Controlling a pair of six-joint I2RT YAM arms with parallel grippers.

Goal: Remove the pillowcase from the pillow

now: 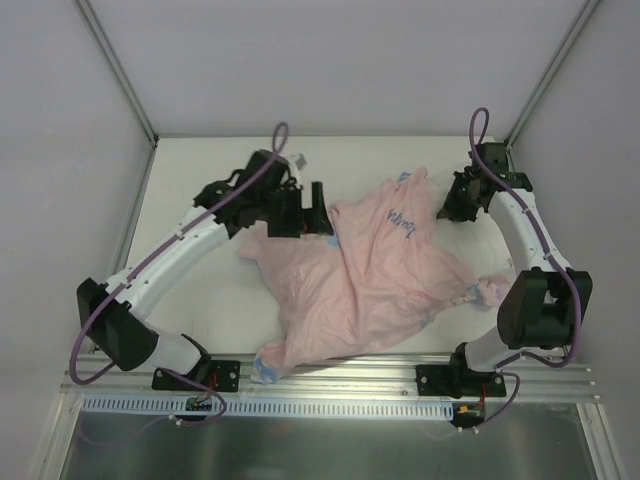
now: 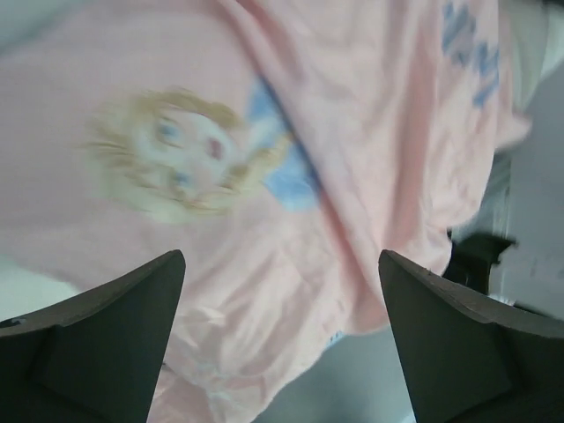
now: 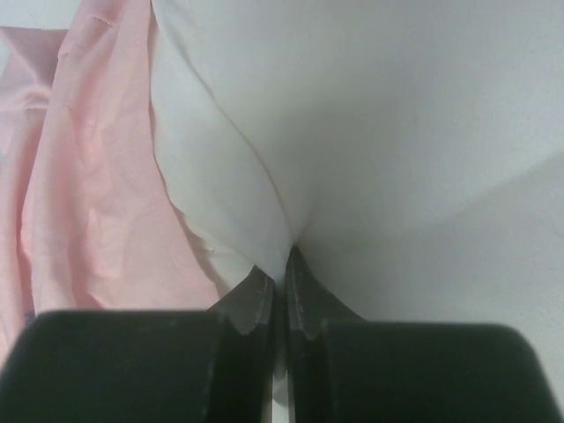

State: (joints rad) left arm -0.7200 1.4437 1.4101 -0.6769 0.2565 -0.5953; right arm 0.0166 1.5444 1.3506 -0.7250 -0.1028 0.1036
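Note:
The pillowcase (image 1: 360, 280) lies crumpled across the middle of the table, pale pink side up with blue marks. In the left wrist view the blonde princess print shows through the pillowcase (image 2: 291, 106). My left gripper (image 1: 305, 215) is open and empty high above the pillowcase's far left edge, its jaws (image 2: 282, 335) wide apart over pink fabric. My right gripper (image 1: 450, 205) is at the pillowcase's far right side. There it (image 3: 284, 264) is shut on a pinched fold of the plain white pillow (image 3: 370, 115), with pink pillowcase (image 3: 97, 176) bunched to its left. The pillow is mostly covered in the top view.
The off-white table (image 1: 200, 170) is boxed in by grey walls and metal corner posts. An aluminium rail (image 1: 330, 375) with both arm bases runs along the near edge. The pillowcase's near left corner (image 1: 268, 368) reaches that rail.

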